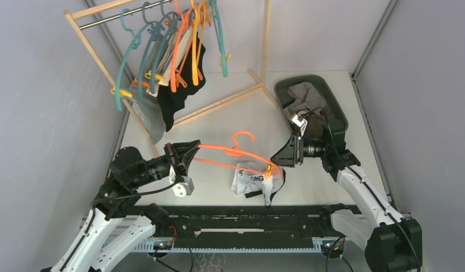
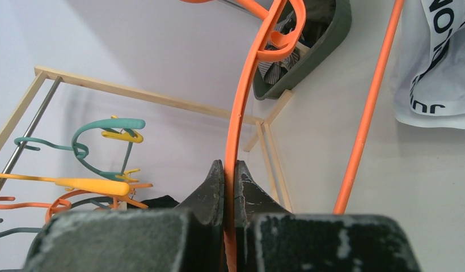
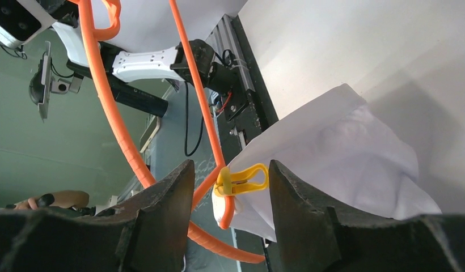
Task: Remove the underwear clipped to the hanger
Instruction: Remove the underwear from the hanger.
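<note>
My left gripper (image 1: 191, 148) is shut on the left end of an orange hanger (image 1: 233, 152) and holds it above the table; the left wrist view shows its fingers (image 2: 216, 187) pinching the orange bar (image 2: 240, 113). White underwear with black trim (image 1: 254, 180) hangs from the hanger's right end by a yellow clip (image 1: 269, 170). My right gripper (image 1: 282, 157) is open, its jaws on either side of that yellow clip (image 3: 241, 180), with the white cloth (image 3: 343, 153) just beyond.
A wooden rack (image 1: 264, 39) at the back left carries several teal, orange and yellow hangers (image 1: 179, 39) with black and grey underwear (image 1: 176, 93). A dark green bin (image 1: 332, 107) with clothes stands at the back right. Grey walls close both sides.
</note>
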Available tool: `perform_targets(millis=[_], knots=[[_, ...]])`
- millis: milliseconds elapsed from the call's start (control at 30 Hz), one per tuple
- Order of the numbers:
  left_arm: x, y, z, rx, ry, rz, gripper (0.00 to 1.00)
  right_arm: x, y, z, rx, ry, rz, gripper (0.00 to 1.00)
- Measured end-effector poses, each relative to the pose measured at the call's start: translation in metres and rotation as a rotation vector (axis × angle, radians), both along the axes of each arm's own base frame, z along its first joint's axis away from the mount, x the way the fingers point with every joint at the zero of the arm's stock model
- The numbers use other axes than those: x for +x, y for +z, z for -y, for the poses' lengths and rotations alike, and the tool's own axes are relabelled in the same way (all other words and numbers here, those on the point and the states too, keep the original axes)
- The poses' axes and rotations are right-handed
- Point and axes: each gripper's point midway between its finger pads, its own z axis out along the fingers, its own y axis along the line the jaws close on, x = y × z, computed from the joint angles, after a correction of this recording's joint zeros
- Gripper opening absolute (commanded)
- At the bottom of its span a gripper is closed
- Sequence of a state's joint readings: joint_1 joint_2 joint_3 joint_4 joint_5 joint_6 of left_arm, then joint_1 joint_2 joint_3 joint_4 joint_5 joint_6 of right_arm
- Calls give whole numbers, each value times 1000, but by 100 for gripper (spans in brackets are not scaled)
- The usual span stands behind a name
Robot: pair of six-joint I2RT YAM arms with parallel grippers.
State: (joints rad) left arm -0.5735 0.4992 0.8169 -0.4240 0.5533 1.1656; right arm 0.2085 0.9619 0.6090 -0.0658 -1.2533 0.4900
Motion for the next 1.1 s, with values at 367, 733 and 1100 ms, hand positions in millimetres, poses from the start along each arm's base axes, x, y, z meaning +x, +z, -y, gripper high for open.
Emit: perform_targets(millis=[367, 733, 1100], knots=[[-1, 4, -2, 15, -3, 55, 0, 8, -6, 1, -8, -35, -28, 52], [-1, 5, -2, 38, -9, 102, 0, 6, -16, -7, -12, 12, -77, 41], [1, -1, -2, 56, -9, 115, 0, 5, -15, -10, -2, 31, -78, 25]])
